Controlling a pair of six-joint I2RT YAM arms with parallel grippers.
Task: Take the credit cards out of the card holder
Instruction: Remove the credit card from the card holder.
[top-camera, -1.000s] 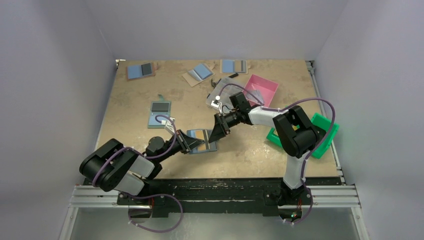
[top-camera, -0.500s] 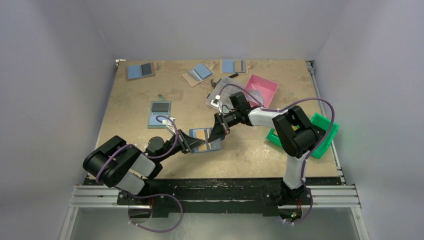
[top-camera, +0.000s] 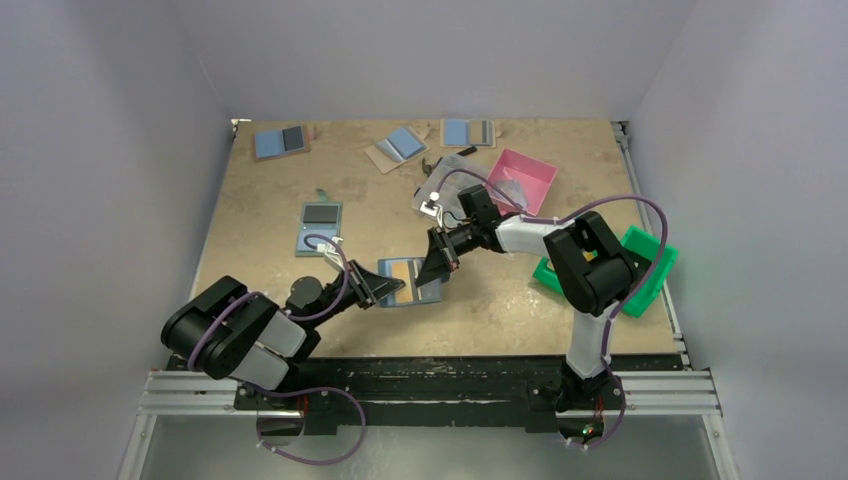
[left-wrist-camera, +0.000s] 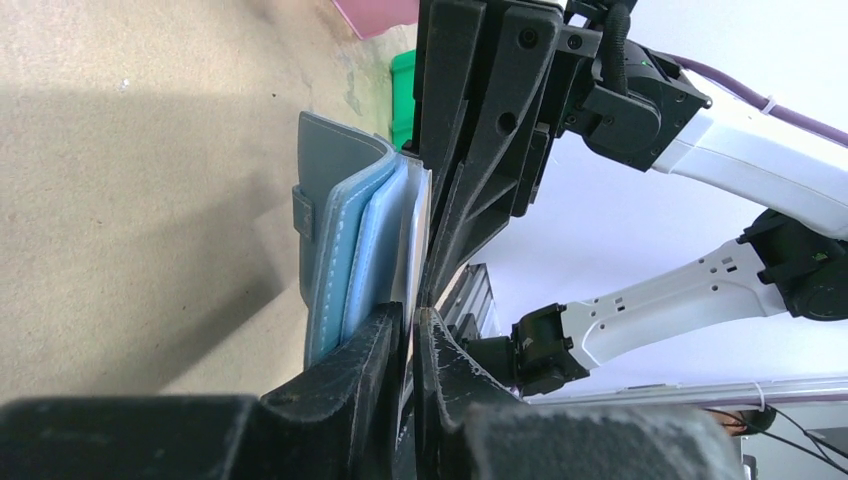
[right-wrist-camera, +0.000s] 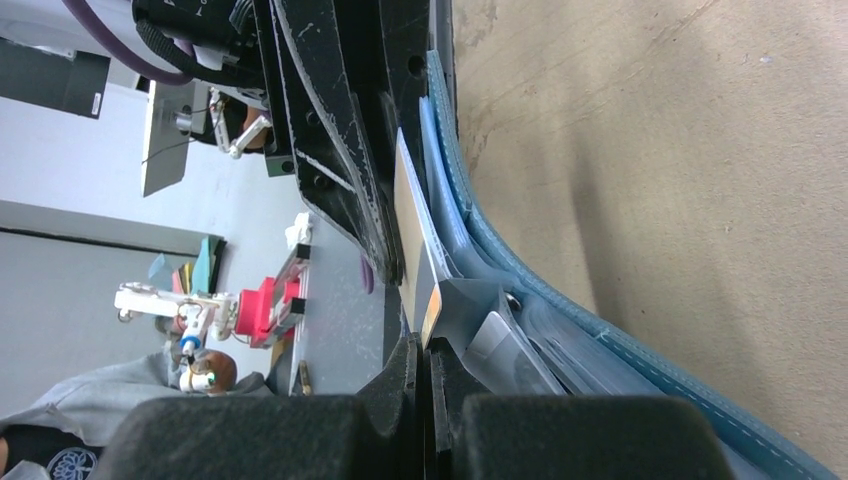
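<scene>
Card holder (top-camera: 412, 292) was held open in the air above the tabletop (top-camera: 500, 305), between your two hands. Your right hand (top-camera: 437, 272) was pressed together, pinching a tan credit card (right-wrist-camera: 410, 235) at its edge. Your left hand (top-camera: 385, 288) stood nearly closed at the holder's opposite edge; I could not tell whether it gripped.

a high camera above and behind me looks down on the whole table (top-camera: 270, 205). each wrist camera sits very close, facing the other across the shared card holder (left-wrist-camera: 345, 255).
</scene>
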